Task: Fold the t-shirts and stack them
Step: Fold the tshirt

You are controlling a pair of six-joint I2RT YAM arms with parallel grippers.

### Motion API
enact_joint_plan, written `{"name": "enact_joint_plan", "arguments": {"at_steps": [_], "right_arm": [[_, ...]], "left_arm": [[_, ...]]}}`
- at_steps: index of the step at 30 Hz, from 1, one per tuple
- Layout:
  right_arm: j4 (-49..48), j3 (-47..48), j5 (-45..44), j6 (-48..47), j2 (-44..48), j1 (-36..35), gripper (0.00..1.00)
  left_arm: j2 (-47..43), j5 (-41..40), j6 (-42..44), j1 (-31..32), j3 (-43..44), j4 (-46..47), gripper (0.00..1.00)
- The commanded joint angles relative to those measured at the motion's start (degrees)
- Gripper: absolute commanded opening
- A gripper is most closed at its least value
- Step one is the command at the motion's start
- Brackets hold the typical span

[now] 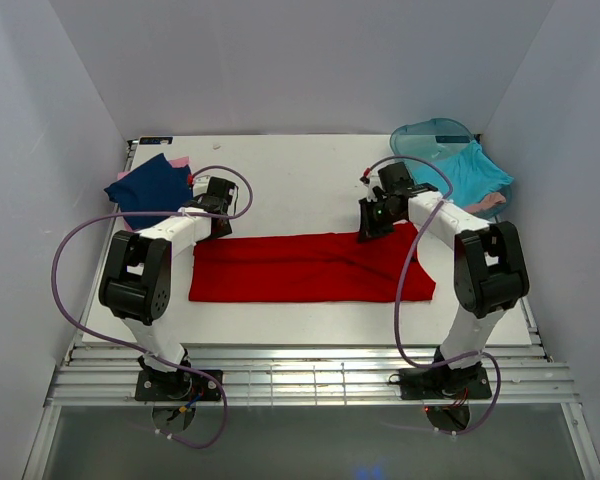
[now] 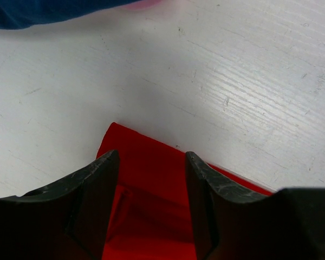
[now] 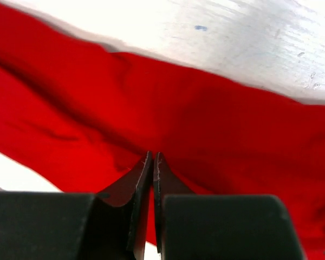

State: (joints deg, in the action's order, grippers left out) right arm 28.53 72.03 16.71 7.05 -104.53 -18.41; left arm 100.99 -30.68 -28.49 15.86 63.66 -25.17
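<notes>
From above, a bright red t-shirt (image 1: 310,266) of soft cloth lies folded into a long band across the middle of the white table (image 1: 300,180). At the far left corner sits a folded navy blue t-shirt (image 1: 150,190) with an edge of a pink t-shirt (image 1: 180,161) showing beyond it. At the far right stands a translucent teal plastic tub (image 1: 430,133); a turquoise t-shirt (image 1: 477,170) hangs over its rim, and a second pink shirt (image 1: 491,203) lies just beside that. The left gripper (image 1: 218,215) is at the band's far left corner, and the right gripper (image 1: 373,228) is at its far edge toward the right end.

In the left wrist view, the left gripper (image 2: 151,157) has its two black fingers (image 2: 100,189) spread apart. A pointed corner of the red t-shirt (image 2: 146,211) lies between them on the table (image 2: 233,81) — neither finger is closed on it. The navy blue t-shirt (image 2: 38,11) fills the top left edge, with a pink sliver beside it.

In the right wrist view, the right gripper (image 3: 153,158) has its fingers (image 3: 135,189) drawn together with only a hairline between them. The tips are set into the red t-shirt (image 3: 216,124) — creases in the cloth run in toward them, so they pinch a fold of it. Bare table (image 3: 244,38) shows beyond the cloth's far edge.
</notes>
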Motion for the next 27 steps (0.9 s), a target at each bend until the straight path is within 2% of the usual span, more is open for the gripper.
{"name": "enact_joint_plan", "arguments": {"at_steps": [1, 21, 25, 27], "right_arm": [[2.14, -0.48, -0.71, -0.72, 5.82, -1.36, 0.08], [5.56, -12.88, -2.12, 4.46, 17.78, -11.99, 0.08], [8.19, -12.00, 1.48, 2.80, 17.87, -13.31, 0.22], [8.82, -11.21, 0.35, 2.44, 18.04, -13.67, 0.27]], "left_arm": [[-0.09, -0.79, 0.01, 0.14, 1.12, 0.74, 0.62], [-1.24, -0.26, 0.54, 0.23, 1.20, 1.00, 0.62], [-1.41, 0.00, 0.28, 0.14, 1.64, 1.26, 0.62], [-1.23, 0.44, 0.19, 0.14, 2.08, 1.44, 0.62]]}}
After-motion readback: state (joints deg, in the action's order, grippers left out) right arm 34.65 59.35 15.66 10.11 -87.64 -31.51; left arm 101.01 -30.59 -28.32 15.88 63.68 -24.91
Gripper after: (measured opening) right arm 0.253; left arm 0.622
